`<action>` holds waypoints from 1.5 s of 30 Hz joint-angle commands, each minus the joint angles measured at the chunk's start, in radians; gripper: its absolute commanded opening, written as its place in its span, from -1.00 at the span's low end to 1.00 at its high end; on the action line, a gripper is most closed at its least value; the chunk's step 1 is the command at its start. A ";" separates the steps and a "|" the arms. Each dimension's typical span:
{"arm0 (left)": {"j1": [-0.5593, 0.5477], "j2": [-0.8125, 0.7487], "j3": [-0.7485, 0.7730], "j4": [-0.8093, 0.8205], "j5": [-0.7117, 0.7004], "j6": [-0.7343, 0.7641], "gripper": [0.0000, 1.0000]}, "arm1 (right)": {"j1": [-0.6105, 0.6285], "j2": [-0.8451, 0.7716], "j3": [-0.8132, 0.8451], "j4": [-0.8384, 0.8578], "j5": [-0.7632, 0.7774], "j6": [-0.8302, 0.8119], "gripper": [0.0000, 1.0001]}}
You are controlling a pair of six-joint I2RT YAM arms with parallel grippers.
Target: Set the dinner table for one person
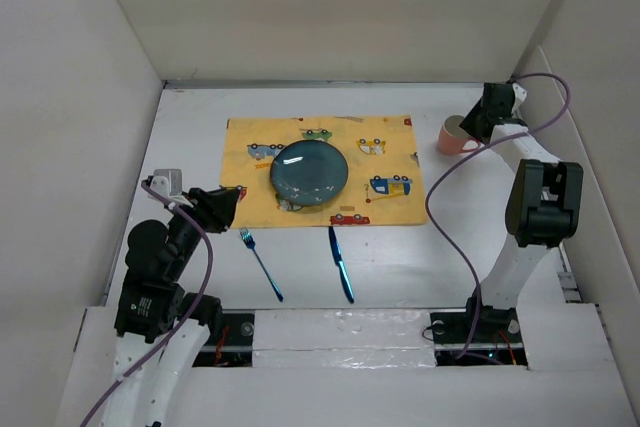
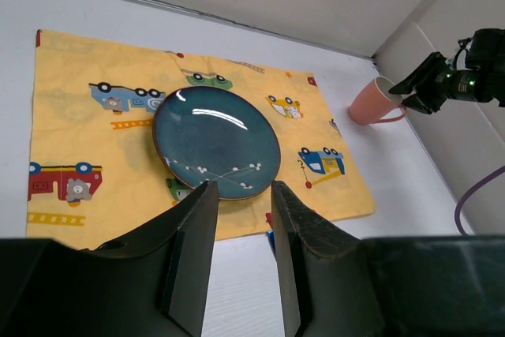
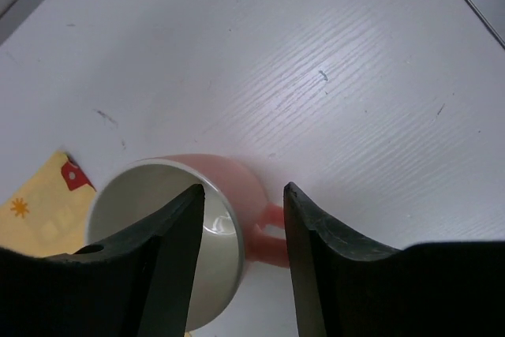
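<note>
On the white dinner table lies a yellow car-print placemat with a blue plate on it. A blue fork and a blue knife lie on the table in front of the mat. A pink mug stands upright right of the mat. My right gripper is open over the mug, one finger inside the rim, the other outside by the handle. My left gripper is open and empty at the mat's near left corner, facing the plate.
White walls enclose the table on the left, back and right. The right arm's purple cable loops over the table right of the mat. In the left wrist view the mug and the right gripper show at the far right.
</note>
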 commanded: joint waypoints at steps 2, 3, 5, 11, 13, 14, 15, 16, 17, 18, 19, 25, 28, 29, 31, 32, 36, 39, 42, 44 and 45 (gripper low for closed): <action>-0.004 -0.015 0.000 0.031 -0.005 0.002 -0.39 | -0.016 0.038 0.047 -0.013 -0.001 -0.010 -0.27; -0.004 -0.014 0.000 0.031 -0.008 0.000 -0.38 | -0.016 0.035 0.038 -0.004 -0.001 -0.008 -0.36; -0.004 -0.006 0.000 0.028 -0.005 0.000 -0.38 | -0.016 0.021 0.017 0.016 0.008 0.005 -0.88; -0.004 0.006 0.000 0.030 0.001 0.000 -0.37 | 0.033 -0.169 -0.097 0.169 0.056 0.038 -1.00; -0.004 0.003 -0.002 0.033 -0.002 0.000 -0.35 | 0.064 -0.208 -0.072 0.165 0.020 0.010 -1.00; -0.004 0.003 -0.002 0.034 -0.002 0.000 -0.35 | 0.084 -0.205 -0.040 0.110 0.005 -0.002 -1.00; -0.004 0.008 -0.002 0.031 -0.003 0.000 -0.33 | 0.131 -0.193 -0.007 0.081 0.008 -0.014 -1.00; -0.004 0.018 -0.002 0.031 0.000 -0.002 -0.32 | 0.174 -0.150 0.085 0.030 0.002 -0.048 -1.00; -0.004 0.018 -0.002 0.031 0.001 -0.002 -0.32 | 0.175 -0.149 0.086 0.030 -0.007 -0.048 -1.00; -0.004 0.020 -0.002 0.031 0.002 0.000 -0.30 | 0.209 -0.127 0.113 0.015 -0.010 -0.056 -1.00; -0.004 0.018 -0.002 0.033 0.000 0.000 -0.29 | 0.225 -0.078 0.174 -0.002 -0.012 -0.062 -1.00; -0.004 0.021 -0.002 0.031 -0.009 -0.003 -0.26 | 0.279 0.090 0.365 -0.099 -0.041 -0.100 -1.00; -0.004 0.024 -0.003 0.031 -0.011 -0.003 -0.24 | 0.308 0.183 0.512 -0.197 -0.007 -0.128 -1.00; -0.004 0.027 -0.002 0.030 -0.008 -0.003 -0.24 | 0.308 0.202 0.538 -0.225 0.009 -0.131 -1.00; -0.004 0.023 -0.002 0.031 -0.008 -0.003 -0.24 | 0.317 0.229 0.583 -0.243 0.014 -0.131 -1.00; -0.004 0.018 -0.003 0.031 -0.009 -0.003 -0.23 | 0.317 0.229 0.580 -0.230 0.010 -0.134 -1.00; -0.004 0.024 0.000 0.031 -0.011 -0.003 -0.22 | 0.307 0.274 0.610 -0.243 -0.004 -0.134 -1.00; -0.004 0.018 -0.003 0.033 -0.011 -0.003 -0.21 | 0.306 0.294 0.615 -0.269 0.006 -0.134 -1.00; -0.004 0.028 -0.002 0.031 -0.008 -0.003 -0.21 | 0.306 0.300 0.593 -0.249 0.013 -0.130 -1.00; -0.004 0.017 -0.003 0.031 -0.009 -0.003 -0.21 | 0.306 0.302 0.586 -0.249 0.023 -0.123 -1.00; -0.004 0.018 -0.002 0.031 -0.014 -0.003 -0.20 | 0.306 0.303 0.583 -0.246 0.031 -0.125 -1.00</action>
